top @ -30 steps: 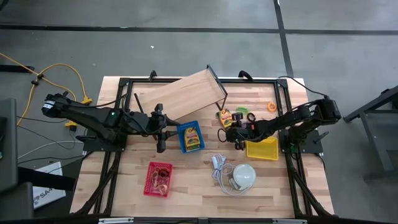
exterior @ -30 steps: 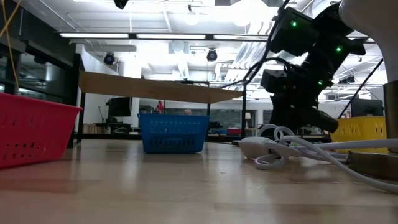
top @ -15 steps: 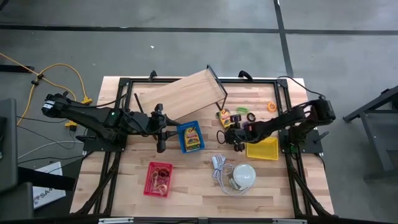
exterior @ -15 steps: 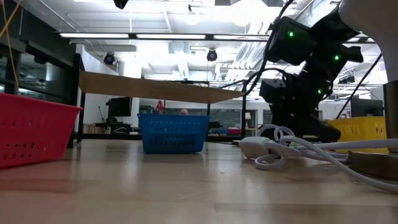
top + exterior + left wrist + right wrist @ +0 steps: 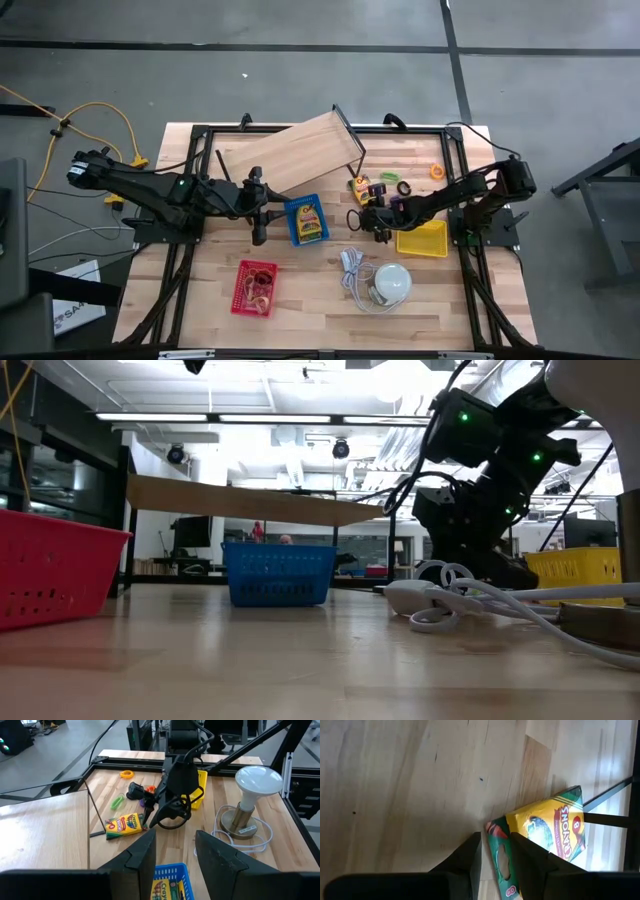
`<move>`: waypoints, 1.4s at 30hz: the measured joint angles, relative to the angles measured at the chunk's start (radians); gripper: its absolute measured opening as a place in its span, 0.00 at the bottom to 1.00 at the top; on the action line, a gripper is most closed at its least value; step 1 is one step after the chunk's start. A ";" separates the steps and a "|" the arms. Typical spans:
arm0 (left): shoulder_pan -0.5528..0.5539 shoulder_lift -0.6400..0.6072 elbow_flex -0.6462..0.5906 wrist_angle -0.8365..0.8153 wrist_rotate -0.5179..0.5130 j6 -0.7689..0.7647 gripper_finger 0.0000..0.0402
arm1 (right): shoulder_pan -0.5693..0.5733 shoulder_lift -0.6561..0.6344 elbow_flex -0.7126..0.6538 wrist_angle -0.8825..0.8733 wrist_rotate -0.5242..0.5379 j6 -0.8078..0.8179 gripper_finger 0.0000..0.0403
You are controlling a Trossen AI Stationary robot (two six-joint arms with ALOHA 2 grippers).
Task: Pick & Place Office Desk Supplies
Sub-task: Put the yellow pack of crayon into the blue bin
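A yellow-green crayon box (image 5: 122, 825) lay flat on the bench (image 5: 310, 290) near its middle, just off the lower corner of a tilted wooden board (image 5: 290, 155). The right tool (image 5: 159, 815) hung directly over the end of that box; in the right wrist view its two dark fingers (image 5: 470, 854) stood slightly apart, one on either side of the box's green end flap (image 5: 497, 847), and whether they touched the cardboard could not be told. From above, the right tool (image 5: 366, 215) sat at the bench's centre with the crayon box (image 5: 361, 187) just beyond it toward the far edge.

Close behind the box lay a green clip-like piece (image 5: 117, 800), a black object (image 5: 134, 790), small orange and purple pieces (image 5: 148, 790) and an orange ring (image 5: 127, 773) nearer the far right corner. A yellow basket (image 5: 421, 238) stood just beside the right arm, toward the right edge.

A blue basket (image 5: 306, 220) holding another crayon box sat left of centre, and the left tool (image 5: 259, 207) hovered just beside it with its fingers (image 5: 142, 860) apart and empty. A red basket (image 5: 255, 287) with tan rubber bands inside rested near the front edge. A white dome lamp (image 5: 391, 284) with its white cord (image 5: 352, 268) stood toward the front, well apart from the crayon box.
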State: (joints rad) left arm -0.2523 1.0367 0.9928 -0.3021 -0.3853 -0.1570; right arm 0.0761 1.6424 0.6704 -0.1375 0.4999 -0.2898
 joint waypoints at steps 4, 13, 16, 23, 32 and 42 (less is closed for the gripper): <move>0.000 0.000 0.000 0.004 0.000 0.000 0.33 | 0.000 0.000 0.000 -0.006 0.001 0.000 0.23; 0.000 0.000 0.000 0.004 0.000 0.000 0.33 | 0.002 0.033 0.004 -0.003 0.031 0.001 0.23; 0.000 0.000 0.000 0.004 0.000 0.000 0.33 | 0.003 0.047 0.004 0.018 0.070 -0.001 0.23; 0.000 0.000 0.000 0.004 0.000 0.000 0.33 | 0.002 0.050 0.000 0.035 0.102 -0.003 0.23; 0.000 0.000 0.000 0.004 0.000 0.000 0.33 | 0.016 0.054 -0.002 0.038 0.195 -0.003 0.23; 0.000 0.000 0.000 0.005 0.000 0.000 0.33 | 0.015 0.052 -0.001 0.034 0.129 0.002 0.23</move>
State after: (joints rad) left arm -0.2523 1.0367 0.9928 -0.2976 -0.3851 -0.1570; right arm 0.0910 1.6943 0.6697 -0.1030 0.6293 -0.2882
